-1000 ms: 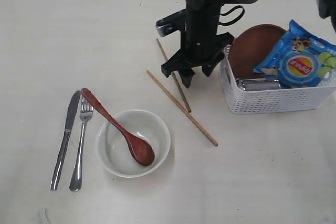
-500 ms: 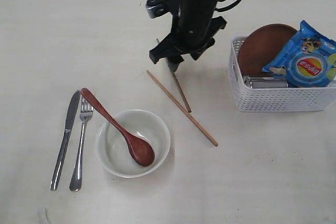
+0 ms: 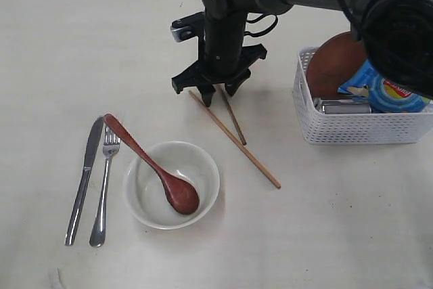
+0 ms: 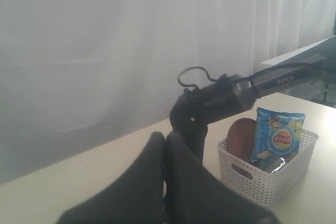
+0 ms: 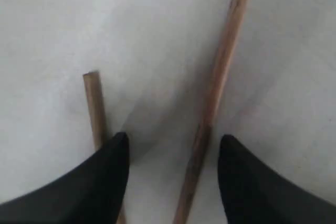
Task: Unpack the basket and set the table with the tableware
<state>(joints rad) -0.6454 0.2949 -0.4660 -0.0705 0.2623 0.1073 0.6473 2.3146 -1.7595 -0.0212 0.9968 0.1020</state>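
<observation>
Chopstick btwn right fingers; 2nd chopstick by one.

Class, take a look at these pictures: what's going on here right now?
A two-armed robot is unpacking a basket to set the table. Its open right gripper hangs low over the two chopsticks on the table, gripping nothing. The knife and fork lie beside the bowl, which holds the spoon. The plate, steel cup and snack bag sit in the basket. The left gripper is shut, away from the work.

A blue snack bag stands upright; white curtain behind.
</observation>
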